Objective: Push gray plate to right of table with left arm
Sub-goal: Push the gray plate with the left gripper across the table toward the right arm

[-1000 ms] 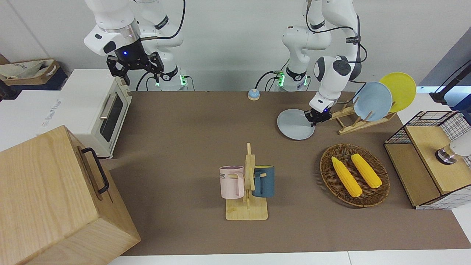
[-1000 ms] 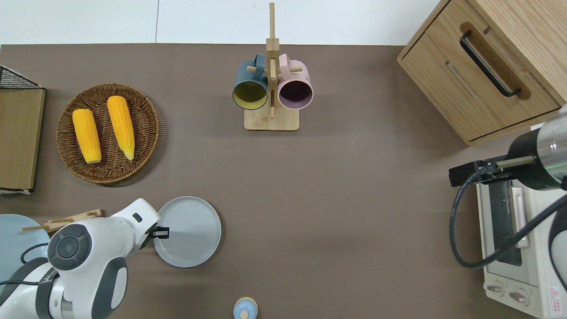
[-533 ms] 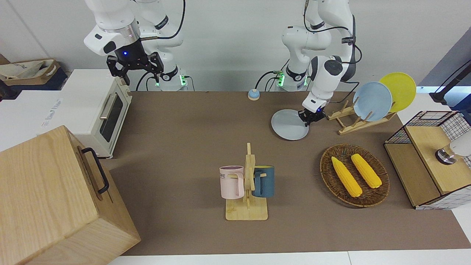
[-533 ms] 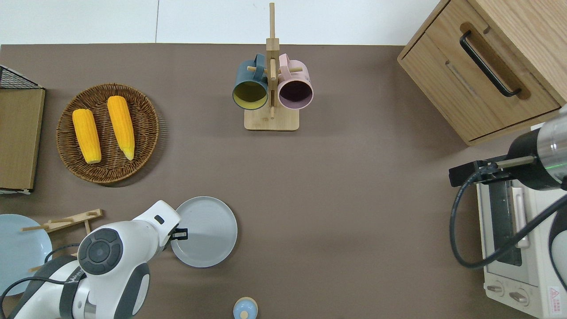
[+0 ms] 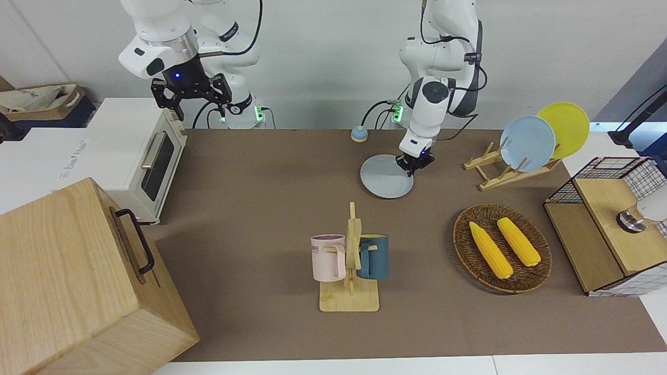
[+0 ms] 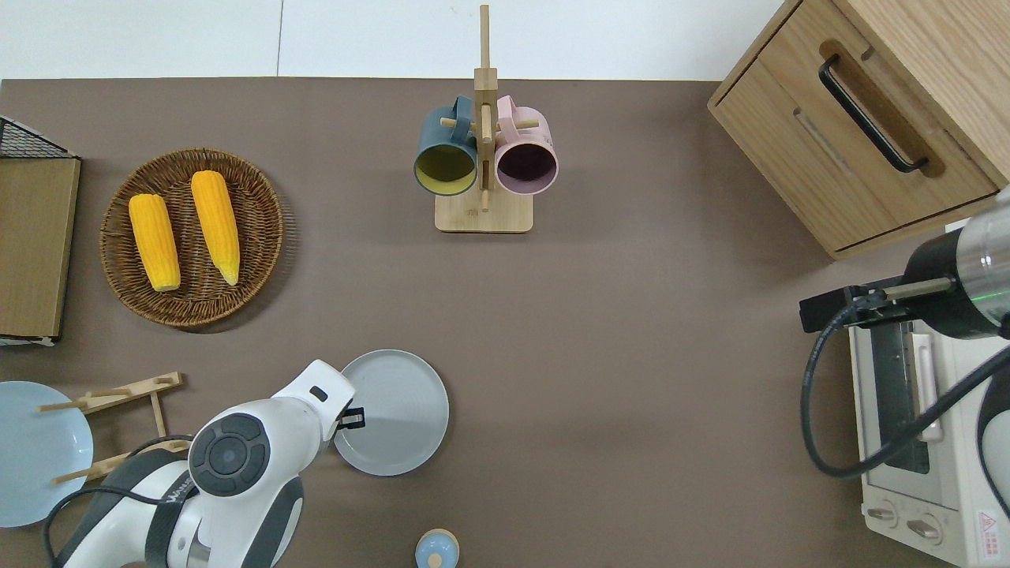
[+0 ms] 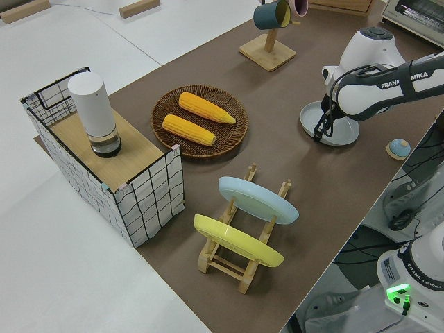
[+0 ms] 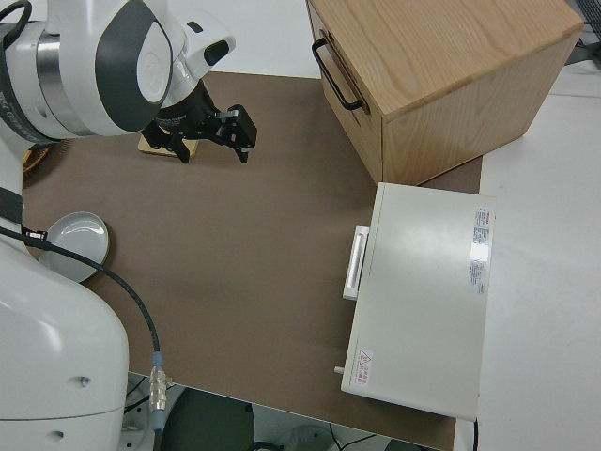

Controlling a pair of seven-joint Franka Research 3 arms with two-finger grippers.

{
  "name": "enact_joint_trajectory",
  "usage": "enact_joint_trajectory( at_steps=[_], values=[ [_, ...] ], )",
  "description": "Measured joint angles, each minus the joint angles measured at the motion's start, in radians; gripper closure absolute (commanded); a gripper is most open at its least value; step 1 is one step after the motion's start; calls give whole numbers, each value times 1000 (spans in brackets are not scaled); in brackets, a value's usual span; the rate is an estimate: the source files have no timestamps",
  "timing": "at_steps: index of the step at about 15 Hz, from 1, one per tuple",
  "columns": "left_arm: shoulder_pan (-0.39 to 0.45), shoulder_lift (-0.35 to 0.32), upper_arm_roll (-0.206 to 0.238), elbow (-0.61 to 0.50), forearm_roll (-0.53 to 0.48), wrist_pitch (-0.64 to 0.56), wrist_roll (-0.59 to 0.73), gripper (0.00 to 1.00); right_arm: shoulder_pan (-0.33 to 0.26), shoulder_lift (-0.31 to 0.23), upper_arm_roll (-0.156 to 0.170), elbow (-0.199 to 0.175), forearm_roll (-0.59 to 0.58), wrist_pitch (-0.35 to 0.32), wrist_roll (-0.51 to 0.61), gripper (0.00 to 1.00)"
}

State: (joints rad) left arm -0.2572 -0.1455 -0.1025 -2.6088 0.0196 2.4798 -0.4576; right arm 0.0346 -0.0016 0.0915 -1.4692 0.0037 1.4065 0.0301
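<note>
One gray plate (image 5: 384, 177) flat on brown table (image 5: 260, 182), left hand (image 5: 414, 162) touching its rim, grip unclear, white wall (image 5: 323, 47)

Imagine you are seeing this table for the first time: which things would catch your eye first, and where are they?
The left gripper is down at the rim of the gray plate, which lies flat on the table near the robots. Two bright yellow corn cobs in a wicker basket stand out toward the left arm's end. A pink mug and a dark blue mug hang on a wooden stand mid-table; the right arm is parked.
</note>
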Motion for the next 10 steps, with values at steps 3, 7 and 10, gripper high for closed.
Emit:
enact_joint_trajectory(
  at_steps=[3,7,10],
  values=[
    [0,24,-53,25,0,0,-82,1000,0,0,0,0,0,0,0,17],
    [0,60,-105,66,0,-1,-167,1000,0,0,0,0,0,0,0,17],
    [-1,86,-142,96,0,-1,-227,1000,0,0,0,0,0,0,0,17]
  ],
)
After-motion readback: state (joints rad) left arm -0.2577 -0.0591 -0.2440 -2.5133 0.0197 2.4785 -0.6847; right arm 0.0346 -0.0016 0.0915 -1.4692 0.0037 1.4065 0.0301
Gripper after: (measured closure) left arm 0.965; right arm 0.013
